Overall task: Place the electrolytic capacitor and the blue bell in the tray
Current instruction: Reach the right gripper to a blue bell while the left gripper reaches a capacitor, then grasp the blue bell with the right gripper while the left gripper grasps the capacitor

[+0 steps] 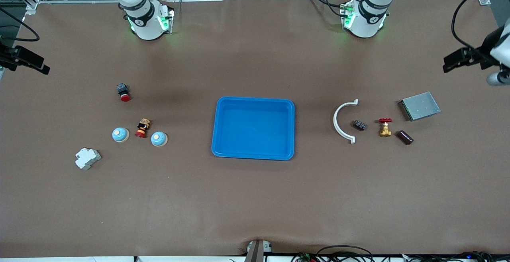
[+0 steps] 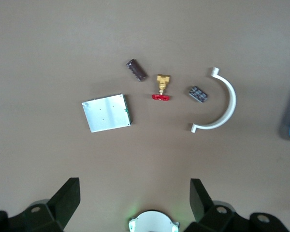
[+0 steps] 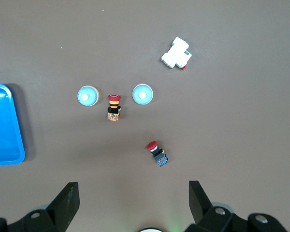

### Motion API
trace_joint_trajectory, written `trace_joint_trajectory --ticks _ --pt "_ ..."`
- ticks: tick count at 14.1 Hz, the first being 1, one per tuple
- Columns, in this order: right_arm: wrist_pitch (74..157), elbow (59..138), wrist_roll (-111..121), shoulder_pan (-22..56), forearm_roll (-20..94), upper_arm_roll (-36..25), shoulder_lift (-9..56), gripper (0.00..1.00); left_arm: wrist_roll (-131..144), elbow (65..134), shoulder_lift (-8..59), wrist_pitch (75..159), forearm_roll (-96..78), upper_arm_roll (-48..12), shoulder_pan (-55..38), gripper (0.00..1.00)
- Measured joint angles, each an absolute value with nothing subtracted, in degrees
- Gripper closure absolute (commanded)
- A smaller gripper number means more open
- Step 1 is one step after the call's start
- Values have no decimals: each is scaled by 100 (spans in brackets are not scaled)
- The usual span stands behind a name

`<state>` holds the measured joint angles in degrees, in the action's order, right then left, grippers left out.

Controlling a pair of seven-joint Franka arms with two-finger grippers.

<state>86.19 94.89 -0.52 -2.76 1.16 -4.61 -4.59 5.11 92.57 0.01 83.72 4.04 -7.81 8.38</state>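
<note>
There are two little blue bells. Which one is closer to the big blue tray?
The blue bell lying closer to the tray is the one you want. The yellow-and-red push button sits between it and the other blue bell, which lies toward the right arm's end of the table.

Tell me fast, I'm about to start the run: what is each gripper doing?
Left gripper: open, holding nothing, over bare brown table.
Right gripper: open, holding nothing, over bare table.

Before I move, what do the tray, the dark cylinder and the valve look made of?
Tray: likely plastic, uniform bright blue with a soft sheen and rounded moulded corners.
Dark cylinder: seemingly a sleeved can, glossy dark brown wrap; the material underneath is hidden.
Valve: probably brass, yellow-gold metallic body; red handwheel, material unclear.
</note>
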Motion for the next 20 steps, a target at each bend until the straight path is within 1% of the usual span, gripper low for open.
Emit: trace_joint_trajectory --ticks 3,8,12,13,15,19,20 --pt "8436 9490 -52 -219 122 -443 -177 0 952 9862 60 8970 405 -775 966 0" --pt "8446 9436 -52 -162 295 -441 344 0 1308 11318 80 10828 411 -773 1388 0" --pt "8736 9456 -76 -19 518 -439 583 0 1751 12162 272 12109 411 -792 1406 0" --pt "8932 9515 -184 95 539 -437 623 0 1906 12306 395 12425 411 -793 1406 0" --pt "9272 9672 -514 375 544 -431 705 0 2183 12488 705 12999 412 -786 1419 5" --pt "9737 9781 -881 744 596 -425 1057 0 2421 12531 1637 14183 412 -771 1847 11" --pt "9867 9801 -885 755 627 -425 1192 0 2479 12515 1813 14315 412 -770 1900 16"
